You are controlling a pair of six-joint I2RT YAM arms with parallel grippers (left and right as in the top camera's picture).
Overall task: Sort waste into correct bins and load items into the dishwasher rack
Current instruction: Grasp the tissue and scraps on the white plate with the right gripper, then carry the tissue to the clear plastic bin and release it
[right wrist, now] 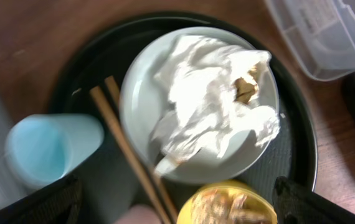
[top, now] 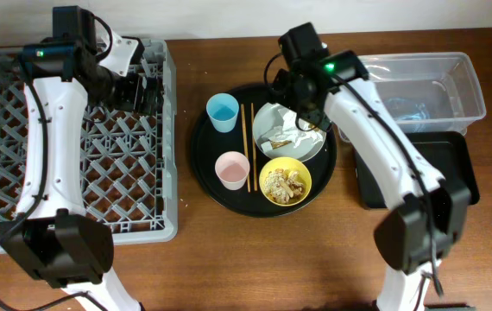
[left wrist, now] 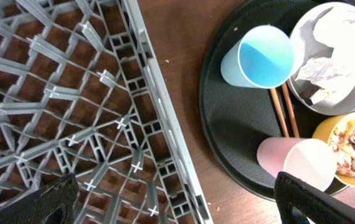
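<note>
On the round black tray [top: 201, 154] we see all the dishes together. The blue cup [top: 223, 111] stands at the tray's back left and the pink cup [top: 232, 169] at its front left. The chopsticks [top: 249, 147] lie side by side down the middle of the tray, just beside both cups. The plate [right wrist: 137, 106] sits at the tray's back right, with the crumpled napkins [right wrist: 208, 106] heaped on it. The yellow bowl [top: 305, 195] sits at the tray's front right, touching the plate, and has food scraps [top: 285, 183] inside.

Left of the tray stands the big grey rack [top: 169, 130]. Right of the tray we see the clear tub [top: 469, 86] farther back and the flat black bin [top: 453, 160] in front of it.

The left gripper [left wrist: 180, 202] hangs over the rack's side nearest the tray. Its jaws are wide apart, with nothing between them. The right gripper [right wrist: 177, 205] hangs over the tray, just above the plate and napkins. Its jaws are wide apart too, and we see it touching nothing.
</note>
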